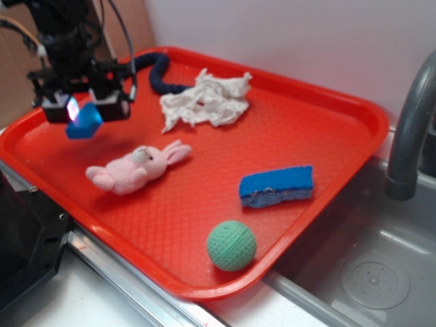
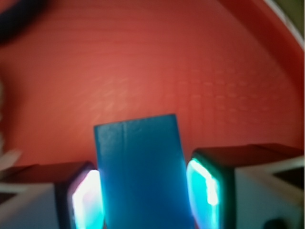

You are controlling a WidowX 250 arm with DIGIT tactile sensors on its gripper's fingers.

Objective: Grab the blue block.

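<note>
The blue block (image 1: 84, 122) hangs above the left part of the red tray (image 1: 300, 129), clear of its floor. My gripper (image 1: 86, 107) is shut on the block, one glowing pad on each side. In the wrist view the blue block (image 2: 140, 171) fills the gap between the two lit fingers (image 2: 205, 191), its far end sticking out over the red tray (image 2: 157, 71) floor.
A pink plush bunny (image 1: 138, 167) lies just right of and below the gripper. On the tray also lie a crumpled white cloth (image 1: 206, 100), a dark blue cord (image 1: 158, 71), a blue sponge (image 1: 276, 186) and a green ball (image 1: 231, 245). A sink (image 1: 368, 272) and faucet (image 1: 409, 129) stand at the right.
</note>
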